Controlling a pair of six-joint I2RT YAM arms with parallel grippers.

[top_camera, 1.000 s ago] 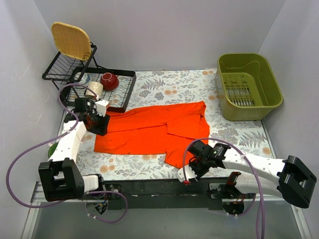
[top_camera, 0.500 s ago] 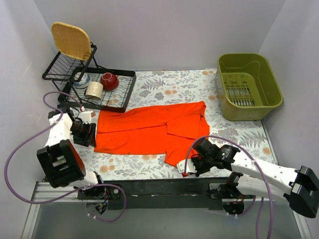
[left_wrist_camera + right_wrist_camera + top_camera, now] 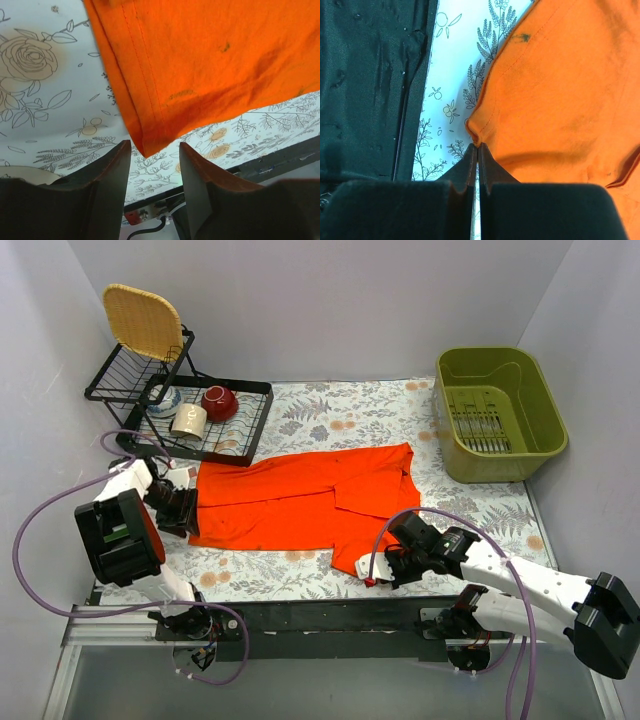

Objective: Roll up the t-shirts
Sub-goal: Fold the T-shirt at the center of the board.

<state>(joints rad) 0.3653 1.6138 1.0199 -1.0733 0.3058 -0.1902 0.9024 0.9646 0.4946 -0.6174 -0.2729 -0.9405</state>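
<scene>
The orange-red t-shirt [image 3: 300, 502] lies spread flat on the floral mat, its long side running left to right. My left gripper [image 3: 186, 512] is open at the shirt's left end. In the left wrist view the shirt's hemmed corner [image 3: 150, 135] hangs just in front of the gap of the left gripper [image 3: 155, 160], with no cloth between the fingers. My right gripper [image 3: 384, 567] is at the shirt's near right corner. In the right wrist view the right gripper [image 3: 478, 146] is shut, pinching a small fold of the shirt's hem [image 3: 560, 90].
A black dish rack [image 3: 250, 440] at the back left holds a red-brown bowl [image 3: 219, 400], a cream cup [image 3: 188, 419] and a wicker plate [image 3: 143, 320]. A green tub [image 3: 498, 412] stands at the back right. The black front rail [image 3: 320, 618] runs just on the near side of my right gripper.
My left gripper has moved from the shirt's upper left edge out left, then back to its lower left corner. My right gripper has barely moved at the shirt's near corner.
</scene>
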